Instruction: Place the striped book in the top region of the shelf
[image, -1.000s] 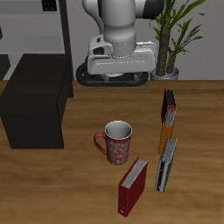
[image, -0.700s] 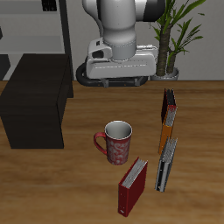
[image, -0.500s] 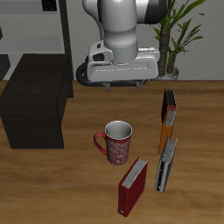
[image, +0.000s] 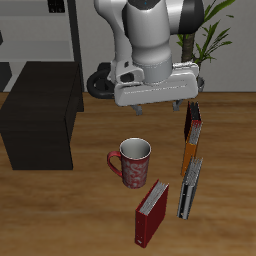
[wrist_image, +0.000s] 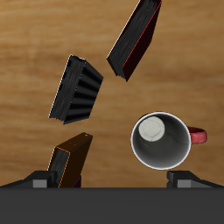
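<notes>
Gripper (image: 158, 106) hangs empty, seemingly spread, over the books; centre on the striped book (wrist_image: 76, 90) before descending

Striped book (image: 190, 188): thin, grey-and-black striped cover, standing on edge near table's front edge, leaning slightly, just beside orange book farther back; wrist view shows dark ribbed face (wrist_image: 77, 90). Untouched, nothing gripping it.

Shelf (image: 40, 115): large, low, near-black box, flat top bare, standing on table well apart from striped book.
</notes>
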